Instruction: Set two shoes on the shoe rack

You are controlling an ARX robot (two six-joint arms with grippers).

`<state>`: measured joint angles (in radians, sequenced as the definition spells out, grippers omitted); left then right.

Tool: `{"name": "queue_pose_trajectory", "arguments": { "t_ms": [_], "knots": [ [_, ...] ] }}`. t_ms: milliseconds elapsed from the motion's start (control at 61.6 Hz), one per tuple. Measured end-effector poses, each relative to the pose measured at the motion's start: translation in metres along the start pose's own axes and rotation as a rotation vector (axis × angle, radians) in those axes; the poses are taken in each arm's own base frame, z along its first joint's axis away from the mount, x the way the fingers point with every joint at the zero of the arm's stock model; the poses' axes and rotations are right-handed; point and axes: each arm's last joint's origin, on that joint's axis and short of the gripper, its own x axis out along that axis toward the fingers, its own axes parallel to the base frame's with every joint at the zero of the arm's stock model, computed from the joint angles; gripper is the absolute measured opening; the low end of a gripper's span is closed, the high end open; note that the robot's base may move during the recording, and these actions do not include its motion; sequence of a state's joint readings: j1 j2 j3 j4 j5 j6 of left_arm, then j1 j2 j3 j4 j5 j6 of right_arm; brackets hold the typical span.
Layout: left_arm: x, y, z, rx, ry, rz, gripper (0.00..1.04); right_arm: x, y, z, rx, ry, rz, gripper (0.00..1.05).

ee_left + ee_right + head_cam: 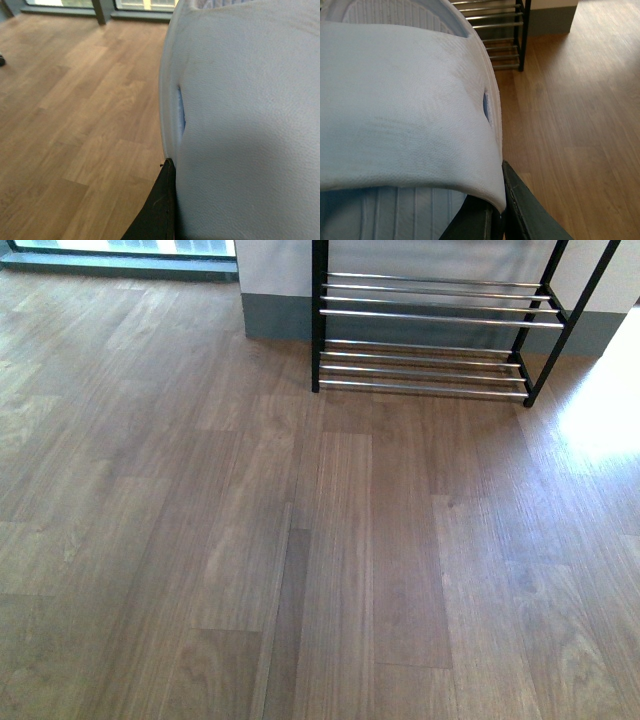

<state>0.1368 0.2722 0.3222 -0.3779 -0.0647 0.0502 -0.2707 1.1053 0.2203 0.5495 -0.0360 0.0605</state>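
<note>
Two pale blue slippers being held close in, bare rack waiting at the far wall.

The right gripper (496,212) is pinching the strap edge of the right-hand slipper (405,125) between its black fingers. The left gripper (164,200) is showing one black finger pressing flat against the rim of the left-hand slipper (250,125), gripping it above the floor. Neither arm is showing in the front view. Beyond them, the wooden floor (300,540) is stretching out to the shoe rack (430,314), which is standing against the grey-skirted wall (275,315).
</note>
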Motion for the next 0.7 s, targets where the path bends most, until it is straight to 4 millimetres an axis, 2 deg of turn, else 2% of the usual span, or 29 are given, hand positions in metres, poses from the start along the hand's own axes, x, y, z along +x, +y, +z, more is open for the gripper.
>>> {"name": "queue_pose_trajectory", "arguments": {
  "t_ms": [341, 698],
  "knots": [
    [0.012, 0.01, -0.028, 0.028, 0.057, 0.017, 0.03, 0.0, 0.0, 0.0, 0.0, -0.001, -0.002, 0.01],
    [0.013, 0.01, -0.029, 0.038, 0.058, 0.018, 0.03, 0.0, 0.0, 0.0, 0.0, 0.0, -0.003, 0.01]
  ]
}}
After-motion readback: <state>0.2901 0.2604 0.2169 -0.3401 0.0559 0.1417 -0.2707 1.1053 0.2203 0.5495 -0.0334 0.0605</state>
